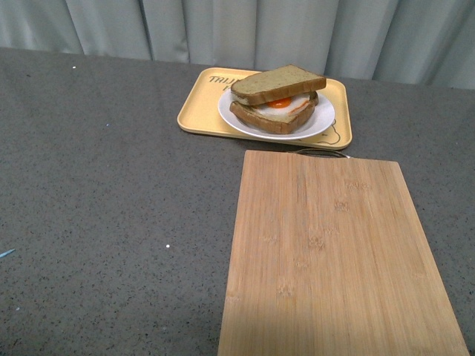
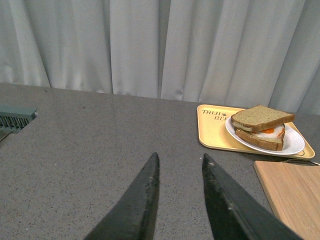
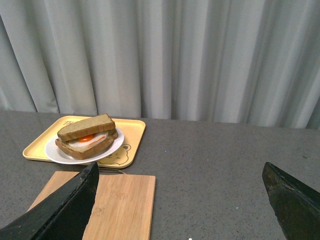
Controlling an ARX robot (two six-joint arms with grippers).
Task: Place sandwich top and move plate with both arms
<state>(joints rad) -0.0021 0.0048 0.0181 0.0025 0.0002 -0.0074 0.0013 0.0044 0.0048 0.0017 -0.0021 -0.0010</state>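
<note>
The sandwich top point(image 1: 277, 83), a plain brown bread slice, lies tilted on the egg-bearing slice point(image 1: 273, 113) on the white plate point(image 1: 320, 122). The plate sits on the yellow tray point(image 1: 194, 111). Neither arm shows in the front view. In the left wrist view, my left gripper point(image 2: 180, 162) is open and empty above the grey table, well short of the sandwich top point(image 2: 261, 117) and plate point(image 2: 295, 145). In the right wrist view, my right gripper point(image 3: 180, 172) is wide open and empty, far from the sandwich top point(image 3: 86, 125) and plate point(image 3: 55, 152).
A bamboo cutting board point(image 1: 334, 259) lies on the grey table just in front of the tray, also seen in the left wrist view point(image 2: 295, 192) and the right wrist view point(image 3: 120, 205). Grey curtains point(image 1: 297, 30) hang behind. A teal object point(image 2: 15, 119) sits at the left.
</note>
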